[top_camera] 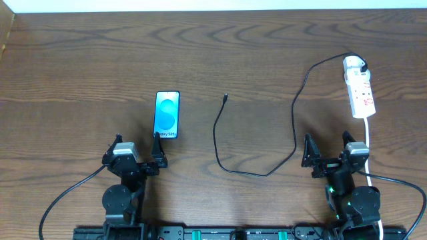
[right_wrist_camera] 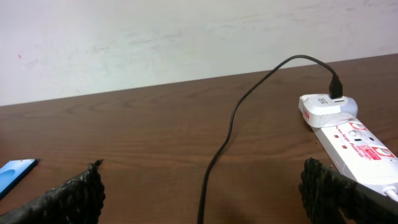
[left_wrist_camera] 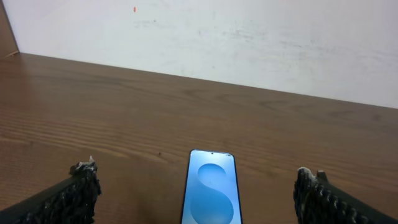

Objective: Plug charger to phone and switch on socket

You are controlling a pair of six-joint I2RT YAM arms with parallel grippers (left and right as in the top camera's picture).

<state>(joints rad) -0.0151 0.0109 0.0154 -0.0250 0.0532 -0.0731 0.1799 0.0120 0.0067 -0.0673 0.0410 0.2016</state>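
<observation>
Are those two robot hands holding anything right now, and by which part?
Nothing is held. The left hand and the right hand are both open and empty; the phone, the charger and the socket rest on the table, ungripped.

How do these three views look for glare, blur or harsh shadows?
Overhead: even, soft light, no hard shadows; the phone screen is bright but not blown out. Left wrist: table sharp, near fingers dark and slightly soft. Right wrist: white socket well exposed, its red marks visible; no motion blur.
</observation>
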